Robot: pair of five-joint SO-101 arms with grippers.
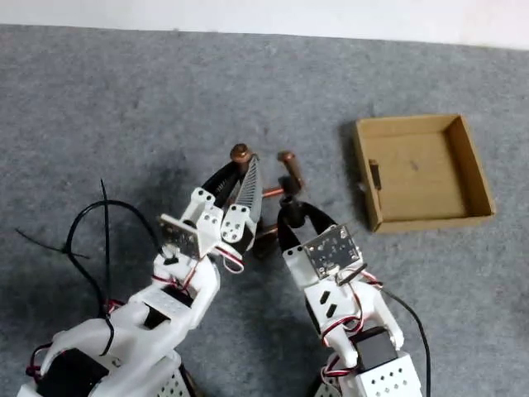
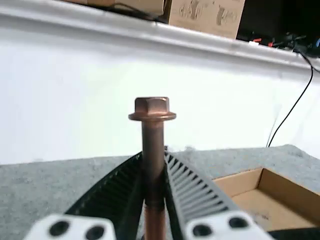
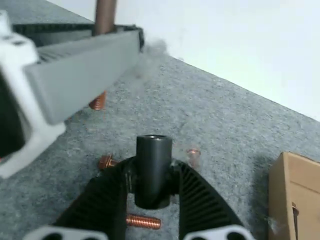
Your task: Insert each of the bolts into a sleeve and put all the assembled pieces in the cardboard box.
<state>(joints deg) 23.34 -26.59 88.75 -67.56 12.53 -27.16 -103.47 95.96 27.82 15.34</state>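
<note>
The grey table (image 1: 124,107) carries both arms. The left jaws are closed on the shank of a copper bolt (image 2: 151,130), head up. Just beside them, the right jaws clamp a black sleeve (image 3: 153,167) upright, mouth up. The likely failure is misalignment: a tilted bolt could catch the sleeve's rim and slip down among the loose bolts (image 3: 142,220) lying beneath the right jaws. The cardboard box (image 1: 421,178) sits apart, outboard of the right jaws. It holds one small dark piece (image 1: 374,174) against its wall, too small to identify.

You'll find the cardboard box (image 1: 421,169) right of the sleeve (image 3: 154,170), the upright bolt (image 1: 240,154) left of it, and loose bolts (image 3: 143,221), perhaps three, on the mat (image 1: 124,99) between them.
</note>
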